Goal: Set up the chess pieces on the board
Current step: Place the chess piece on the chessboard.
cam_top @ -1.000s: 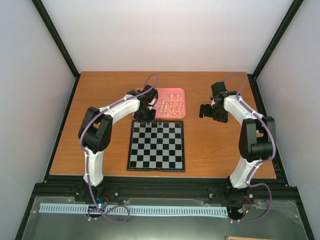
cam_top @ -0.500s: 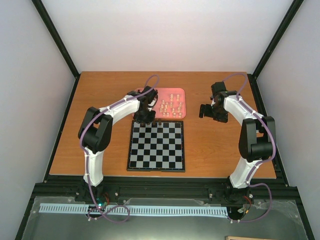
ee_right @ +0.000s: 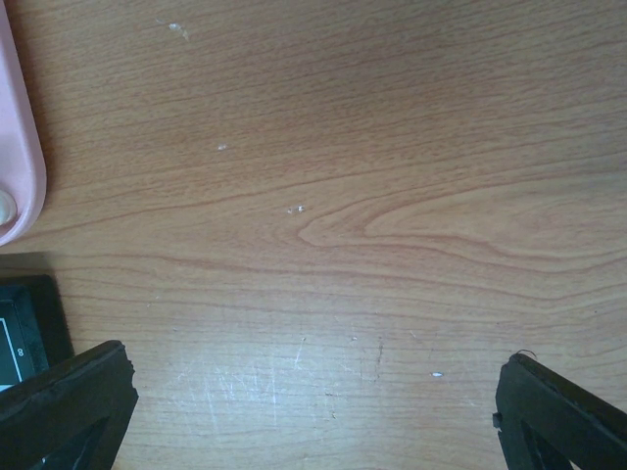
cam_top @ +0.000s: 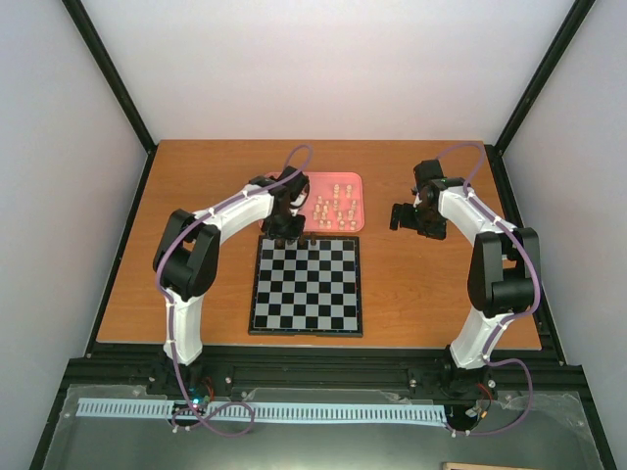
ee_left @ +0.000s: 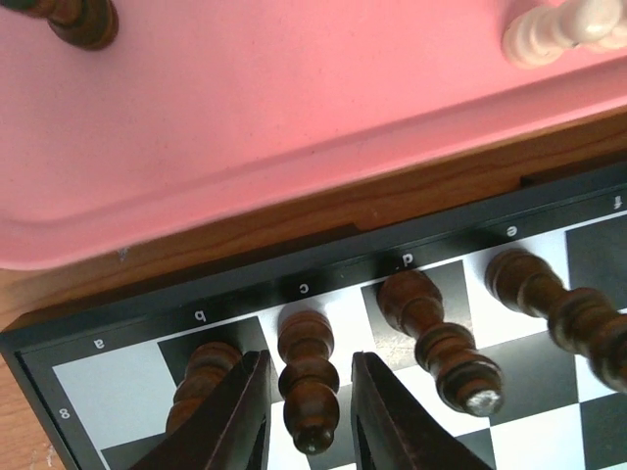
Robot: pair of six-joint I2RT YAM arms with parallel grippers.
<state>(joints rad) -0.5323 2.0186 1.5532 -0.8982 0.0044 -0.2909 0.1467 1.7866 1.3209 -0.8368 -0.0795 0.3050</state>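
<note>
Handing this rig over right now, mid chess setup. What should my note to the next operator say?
Left gripper: slightly open, fingers astride the dark piece on c8, with a thin gap on each side.
Right gripper: wide open, empty, over the table right of the pink tray.
Done: four dark pieces stand on the board, far row, squares b to e.
Left: the cream pieces and at least one more dark piece sit in the tray.
</note>
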